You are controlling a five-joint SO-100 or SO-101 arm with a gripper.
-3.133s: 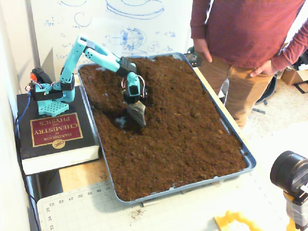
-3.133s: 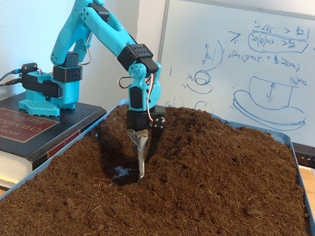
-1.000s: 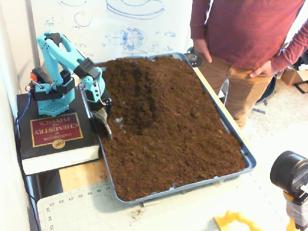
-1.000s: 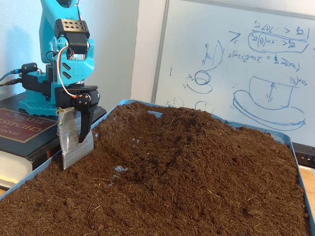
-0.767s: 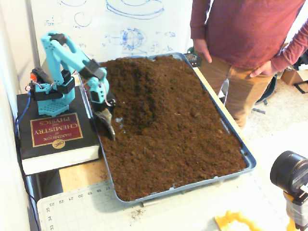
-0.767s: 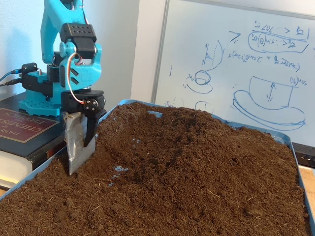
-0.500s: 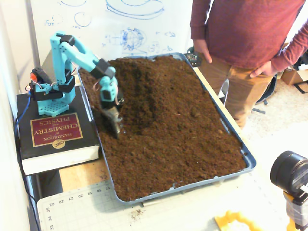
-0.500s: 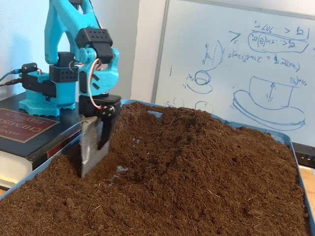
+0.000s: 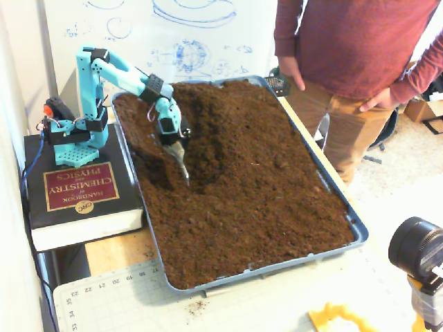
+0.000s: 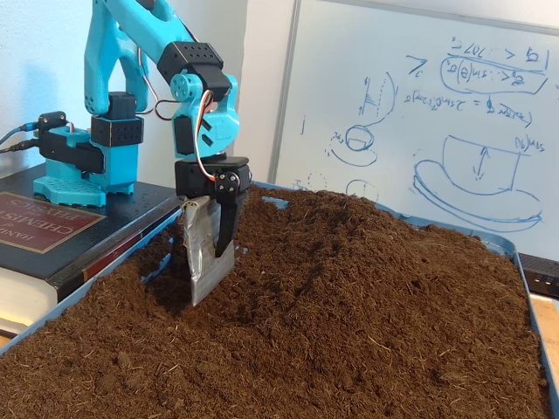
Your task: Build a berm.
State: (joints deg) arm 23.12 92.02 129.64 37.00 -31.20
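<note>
Jaws together, I think, my gripper (image 10: 206, 284) digs beside the berm (image 10: 349, 262); whiteboard (image 10: 419, 113) at twelve o'clock, book (image 9: 77, 194) at nine.

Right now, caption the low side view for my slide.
Teal arm's hand drives a metal scoop blade into tray soil beside the berm.

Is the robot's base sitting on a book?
Yes, the teal arm's base stands on a thick black book beside the soil tray.
</note>
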